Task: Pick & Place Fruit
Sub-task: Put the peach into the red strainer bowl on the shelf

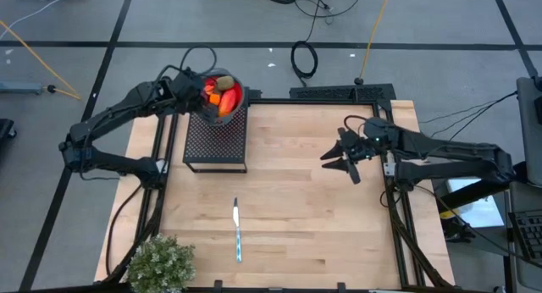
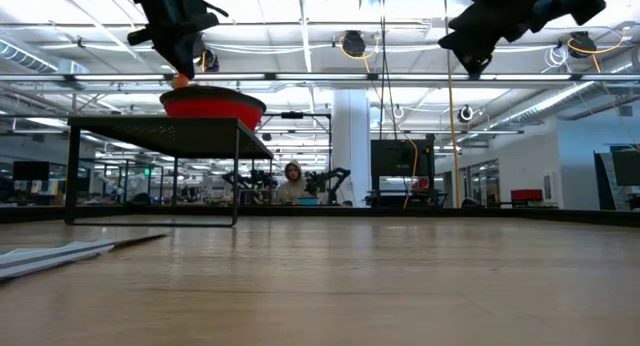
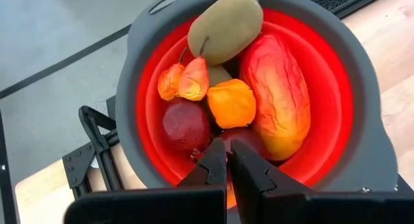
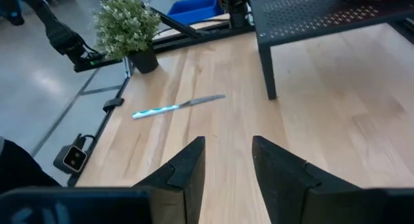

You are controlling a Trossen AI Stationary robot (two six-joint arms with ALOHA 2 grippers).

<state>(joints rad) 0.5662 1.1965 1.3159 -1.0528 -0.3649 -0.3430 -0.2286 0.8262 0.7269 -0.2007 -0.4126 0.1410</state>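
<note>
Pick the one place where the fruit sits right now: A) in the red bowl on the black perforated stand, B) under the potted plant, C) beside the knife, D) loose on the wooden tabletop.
A: the fruit lies piled in the red bowl, which stands on the black perforated stand, far from the knife and plant.

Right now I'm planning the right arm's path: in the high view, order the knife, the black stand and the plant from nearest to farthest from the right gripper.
From the right gripper, raised over the table's right half:
1. Black stand, at the table's far left part, bearing the red bowl.
2. Knife, near the front edge; almost as near as the stand.
3. Plant, front left corner.
</note>
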